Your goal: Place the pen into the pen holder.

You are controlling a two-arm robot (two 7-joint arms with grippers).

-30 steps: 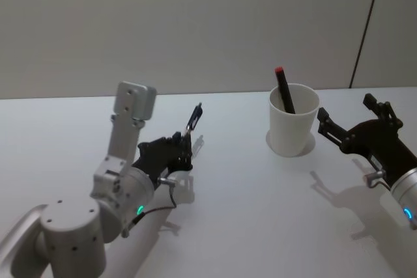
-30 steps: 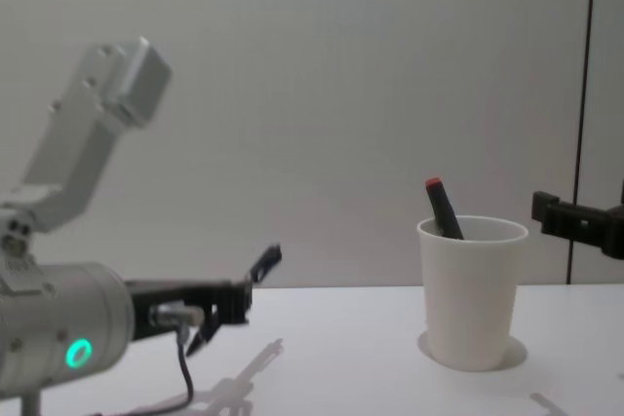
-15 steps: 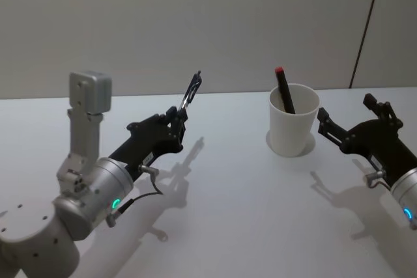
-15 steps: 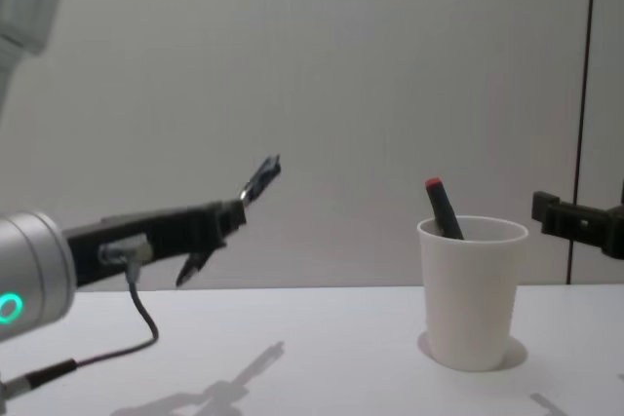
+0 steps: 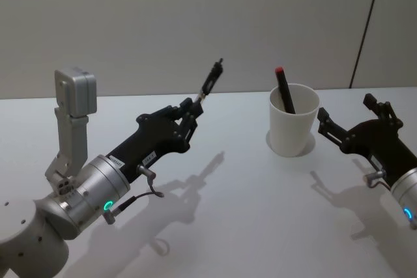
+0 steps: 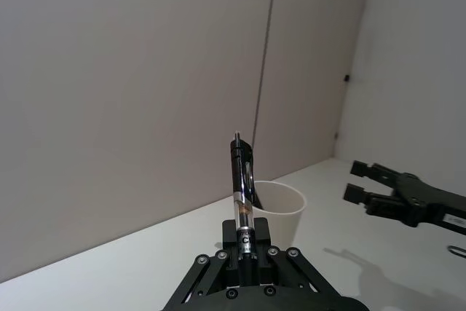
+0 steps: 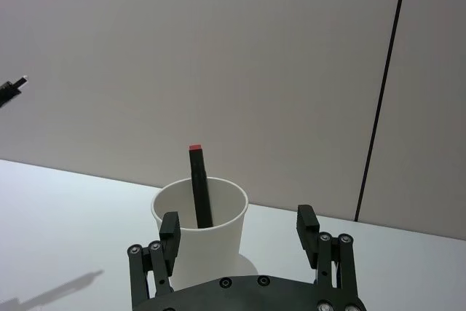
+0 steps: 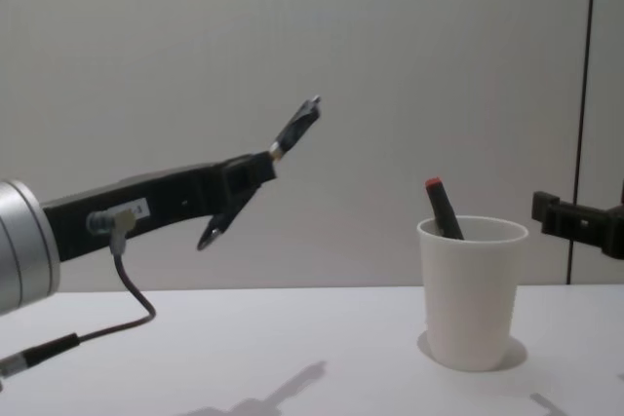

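Now left gripper [image 5: 191, 107] clamps pen [image 5: 208, 84] by lower end, aloft, well left of cup [image 5: 294, 125], above rim level. Pen axis slants up toward cup. Right gripper [image 5: 345, 109] spread wide, empty, just right of cup. Red-capped marker [image 5: 283, 90] stands inside cup.

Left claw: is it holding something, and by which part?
Yes: the left gripper pinches a pen by its lower end, clip end up. The right gripper holds nothing.
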